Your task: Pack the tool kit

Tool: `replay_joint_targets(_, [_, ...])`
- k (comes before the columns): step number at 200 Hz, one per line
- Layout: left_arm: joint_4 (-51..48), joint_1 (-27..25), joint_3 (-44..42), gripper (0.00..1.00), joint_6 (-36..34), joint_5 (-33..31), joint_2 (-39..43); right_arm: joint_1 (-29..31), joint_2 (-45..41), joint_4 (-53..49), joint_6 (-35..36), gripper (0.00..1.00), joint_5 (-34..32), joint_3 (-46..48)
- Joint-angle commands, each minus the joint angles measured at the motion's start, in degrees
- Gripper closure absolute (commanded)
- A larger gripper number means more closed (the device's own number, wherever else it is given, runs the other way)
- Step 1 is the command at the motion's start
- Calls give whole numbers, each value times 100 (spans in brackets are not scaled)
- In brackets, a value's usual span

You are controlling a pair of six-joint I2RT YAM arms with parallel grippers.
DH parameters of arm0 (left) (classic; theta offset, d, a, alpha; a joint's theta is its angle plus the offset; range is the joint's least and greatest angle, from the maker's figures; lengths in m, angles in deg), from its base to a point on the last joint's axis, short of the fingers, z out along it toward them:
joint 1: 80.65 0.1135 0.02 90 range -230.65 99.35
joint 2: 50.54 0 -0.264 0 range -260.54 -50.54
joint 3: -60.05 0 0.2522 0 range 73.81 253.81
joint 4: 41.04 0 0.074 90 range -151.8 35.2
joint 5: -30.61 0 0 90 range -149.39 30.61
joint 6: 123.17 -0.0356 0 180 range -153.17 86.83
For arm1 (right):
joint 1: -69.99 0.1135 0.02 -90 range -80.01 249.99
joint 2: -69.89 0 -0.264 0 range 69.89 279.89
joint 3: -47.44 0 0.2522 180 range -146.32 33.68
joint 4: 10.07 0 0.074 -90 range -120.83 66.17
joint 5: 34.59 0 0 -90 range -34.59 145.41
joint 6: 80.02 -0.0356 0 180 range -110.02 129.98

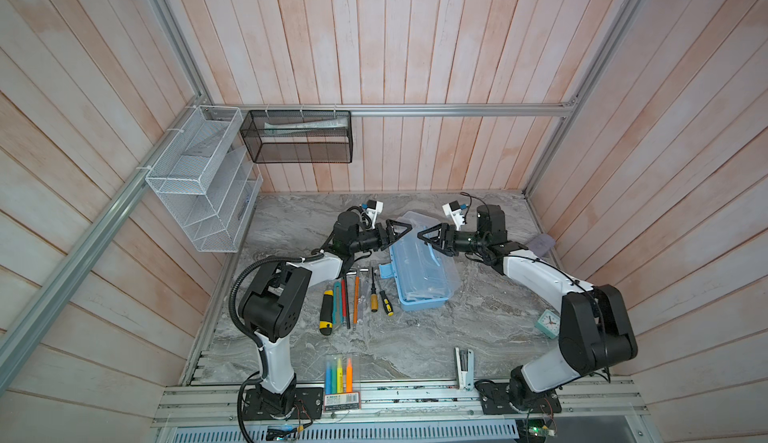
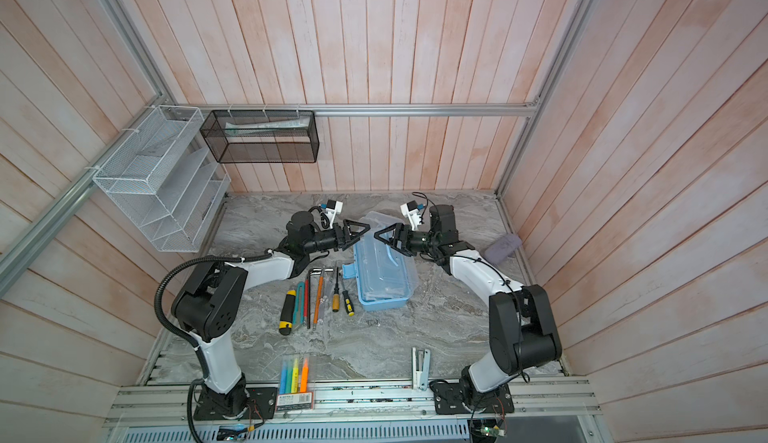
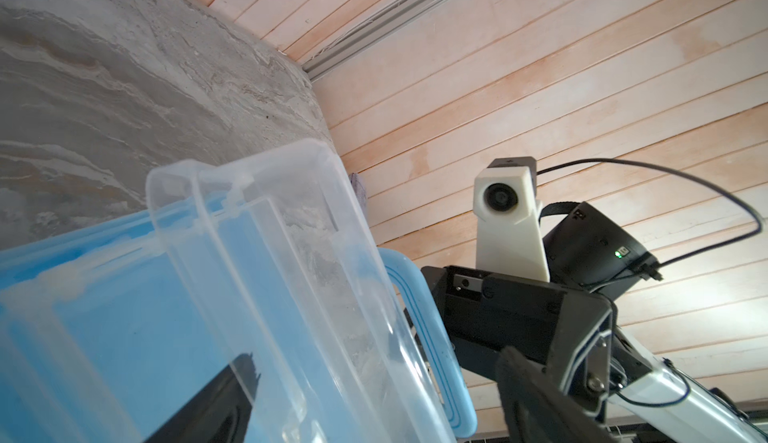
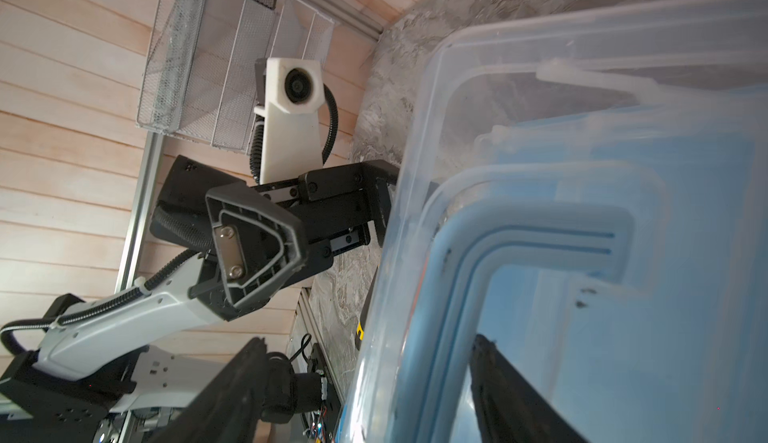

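Observation:
The light blue tool box (image 1: 419, 301) (image 2: 382, 301) lies mid-table, and its clear lid (image 1: 413, 222) (image 3: 291, 254) (image 4: 478, 100) looks tilted up, with the blue handle (image 3: 428, 337) (image 4: 540, 229) on it. My left gripper (image 1: 405, 233) (image 2: 360, 232) (image 3: 374, 403) and right gripper (image 1: 426, 239) (image 2: 382, 239) (image 4: 365, 395) face each other at the lid. Both are open, each with the lid's edge between its fingers. Left of the box lie the yellow-black utility knife (image 1: 326, 312), screwdrivers (image 1: 375, 295) and hex keys (image 1: 359, 271).
A clear pack of highlighters (image 1: 340, 374) and a white stapler (image 1: 463, 368) lie near the front rail. A teal clock (image 1: 548, 322) and a greyish-purple item (image 1: 542, 243) sit at the right. A white wire rack (image 1: 199, 183) and a black mesh basket (image 1: 299, 137) hang on the walls.

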Motion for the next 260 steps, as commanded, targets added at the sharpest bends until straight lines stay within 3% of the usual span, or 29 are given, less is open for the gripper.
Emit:
replay_joint_targets(1, [183,-72,365,8,-138,177,-101,-130,-300,-634,249,18,-585,-95])
replay_joint_targets(32, [-15,-163,738,8,-155,181,-190,-487,-844,-889,161,16,-1142,16])
replay_joint_targets(78, [-633,-475,1730,8,-348,203,-570,-1485,-1708,-307,-542,16,-1481,1014])
replay_joint_targets(110, [-1149,-679,2499,8,-503,202,-929,-1863,-2206,-402,-496,16,-1834,1391])
replay_joint_targets(149, [-1761,-900,3383,8,-645,213,-1334,-1918,-2663,-651,-137,16,-2483,1462])
replay_joint_targets(189, [-2341,-966,3722,8,-940,119,-1347,-1913,-2938,-981,338,16,-3042,1321])
replay_joint_targets(236, [-2597,-889,3475,8,-1197,-17,-1036,-1831,-3087,-1010,677,10,-3187,1311])
replay_joint_targets(260, [-2787,-786,3046,8,-1494,-343,-574,-1418,-3036,-1137,893,12,-3439,1128])
